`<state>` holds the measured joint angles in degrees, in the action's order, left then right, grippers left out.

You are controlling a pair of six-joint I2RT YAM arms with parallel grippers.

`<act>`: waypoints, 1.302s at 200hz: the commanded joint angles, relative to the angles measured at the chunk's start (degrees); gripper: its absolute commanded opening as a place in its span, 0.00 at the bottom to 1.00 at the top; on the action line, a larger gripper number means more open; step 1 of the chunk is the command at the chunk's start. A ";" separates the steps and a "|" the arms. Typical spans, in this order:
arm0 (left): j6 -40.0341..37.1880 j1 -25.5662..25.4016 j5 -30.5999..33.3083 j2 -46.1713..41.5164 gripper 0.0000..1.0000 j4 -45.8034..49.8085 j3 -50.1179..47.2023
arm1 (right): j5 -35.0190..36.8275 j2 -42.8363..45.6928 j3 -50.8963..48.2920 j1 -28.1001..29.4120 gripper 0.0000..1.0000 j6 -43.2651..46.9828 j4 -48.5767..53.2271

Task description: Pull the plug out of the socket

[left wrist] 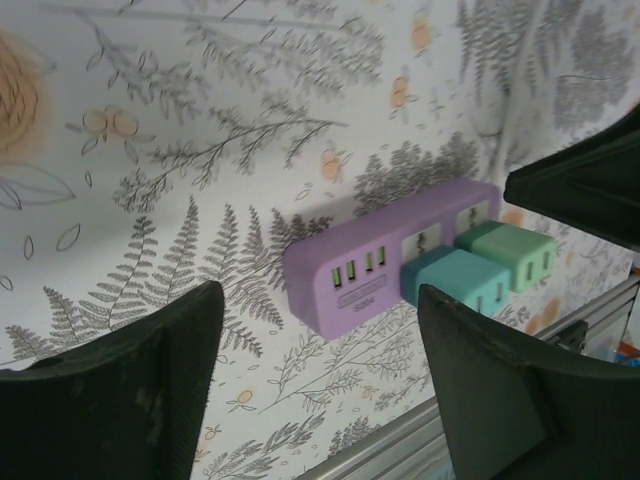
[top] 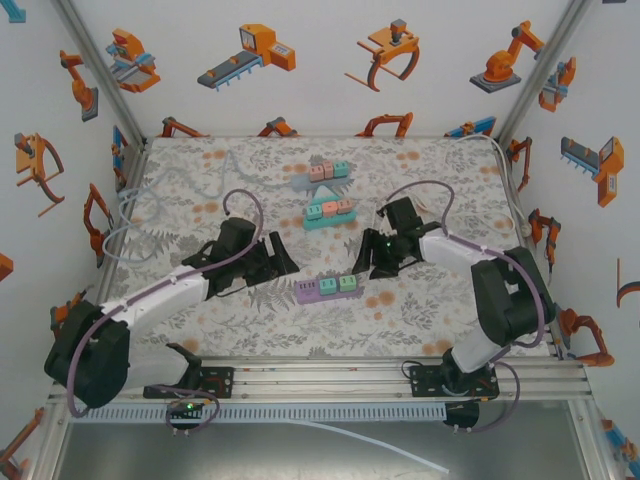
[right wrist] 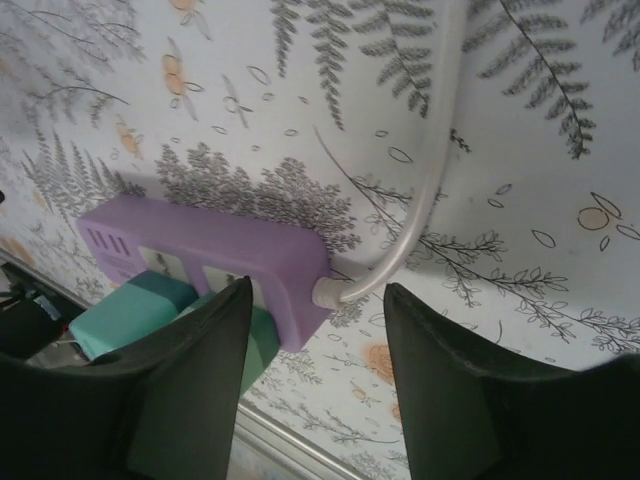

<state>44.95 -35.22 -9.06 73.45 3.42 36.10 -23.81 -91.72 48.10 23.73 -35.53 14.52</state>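
The right gripper (right wrist: 318,290), jaws apart, frames the cable end of the purple power strip (right wrist: 210,250). One finger hides much of the green plug (right wrist: 258,345), and contact is unclear. The left gripper (left wrist: 322,300) gapes empty before the strip's other end, near the middle of the table's (top: 420,310) front edge, with the teal plug (left wrist: 455,285) seated there; a teal strip (top: 328,212) lies behind.

Nothing is legible; the small marking (left wrist: 361,300) under the USB ports (left wrist: 358,268) of the purple power strip (left wrist: 400,225) is blurred.

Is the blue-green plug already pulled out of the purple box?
No, the teal plug sits pushed into the purple power strip, right beside the green plug.
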 commanded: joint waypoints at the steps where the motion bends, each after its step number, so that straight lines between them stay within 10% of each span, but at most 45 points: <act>1: 3.80 -1.55 -3.00 3.31 0.66 -4.75 -1.04 | -2.03 0.76 -4.00 0.58 0.47 -9.01 -8.54; 120: 4.72 -5.14 1.48 8.44 0.56 -2.51 0.34 | 5.16 16.89 -16.81 4.18 0.39 -18.12 -10.34; 179: 1.80 -5.14 5.77 -0.53 0.58 2.13 -0.74 | 14.91 26.46 -5.60 4.21 0.45 10.00 -3.32; 260: 1.02 -5.12 6.95 -2.27 0.61 3.63 -1.21 | -4.10 30.38 -8.33 13.94 0.54 56.63 -9.83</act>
<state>46.87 -40.21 -2.57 70.22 6.52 35.22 -20.01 -63.02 43.57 33.23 -3.66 6.66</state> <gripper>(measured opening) 0.609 0.511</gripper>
